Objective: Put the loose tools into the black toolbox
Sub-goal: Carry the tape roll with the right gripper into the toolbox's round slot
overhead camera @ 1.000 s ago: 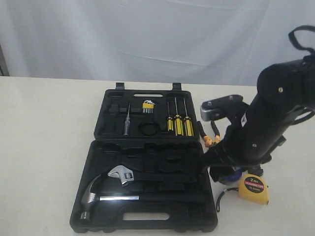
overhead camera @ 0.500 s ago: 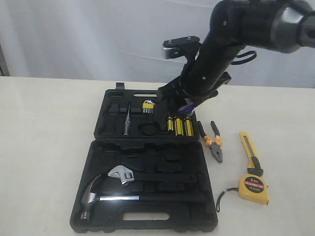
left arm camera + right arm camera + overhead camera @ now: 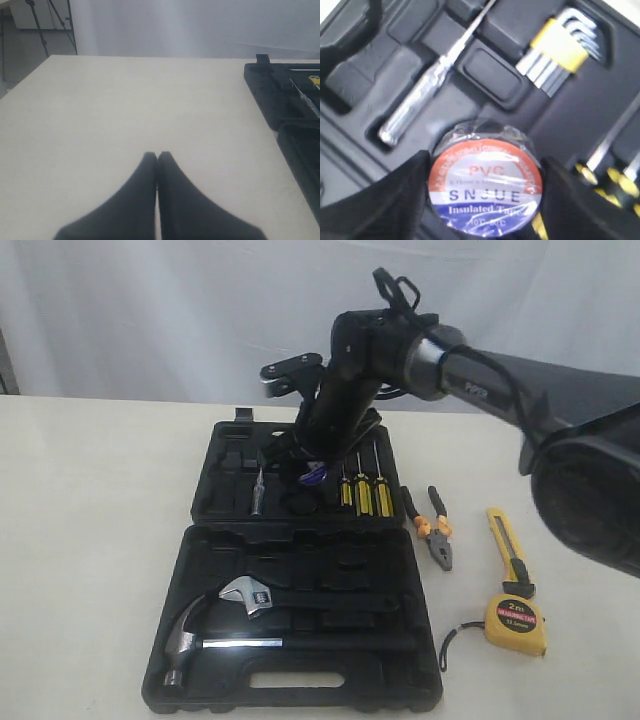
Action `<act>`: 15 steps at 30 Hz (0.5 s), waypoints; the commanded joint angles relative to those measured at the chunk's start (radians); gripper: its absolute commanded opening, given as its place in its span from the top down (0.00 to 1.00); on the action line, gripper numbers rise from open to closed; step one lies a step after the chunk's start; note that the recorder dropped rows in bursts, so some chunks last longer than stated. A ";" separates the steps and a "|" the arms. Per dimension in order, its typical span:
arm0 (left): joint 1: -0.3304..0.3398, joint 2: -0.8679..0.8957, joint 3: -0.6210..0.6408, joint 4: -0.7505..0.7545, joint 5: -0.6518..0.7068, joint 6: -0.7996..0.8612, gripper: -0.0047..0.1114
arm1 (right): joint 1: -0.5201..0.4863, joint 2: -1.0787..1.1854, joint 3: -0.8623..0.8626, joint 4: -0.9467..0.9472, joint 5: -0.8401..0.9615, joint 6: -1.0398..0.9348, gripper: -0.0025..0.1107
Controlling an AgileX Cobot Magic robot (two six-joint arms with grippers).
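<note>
A: Step in hand?
B: Stowing tape roll [image 3: 485, 175]: clamped in right gripper [image 3: 487, 200], hovering over toolbox [image 3: 200, 540] far half. Left gripper [image 3: 157, 159] clenched, empty.
A: Next?
B: Likely: lower into round recess [image 3: 297, 502], 9 o'clock of screwdrivers [image 3: 362, 495]; release.

A pale cream tabletop [image 3: 90, 540] stands before a white fabric curtain [image 3: 150, 320]. A steel claw hammer [image 3: 260, 643] lies flat, head to the left, with a silver adjustable wrench [image 3: 252, 595] just behind it. Farther back, three yellow-and-black screwdrivers [image 3: 362, 495] lie side by side, and a slim clear-handled screwdriver [image 3: 258, 490] lies to their left. Steel hex keys in a yellow holder [image 3: 560, 50] sit nearby.
</note>
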 commanded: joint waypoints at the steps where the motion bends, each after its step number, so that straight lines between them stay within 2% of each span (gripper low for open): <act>1: -0.003 -0.001 0.001 0.000 -0.013 -0.004 0.96 | 0.018 0.080 -0.107 -0.009 0.074 0.011 0.98; 15: -0.003 -0.001 0.001 0.000 -0.013 -0.004 0.96 | 0.022 0.126 -0.151 -0.109 0.189 0.066 0.98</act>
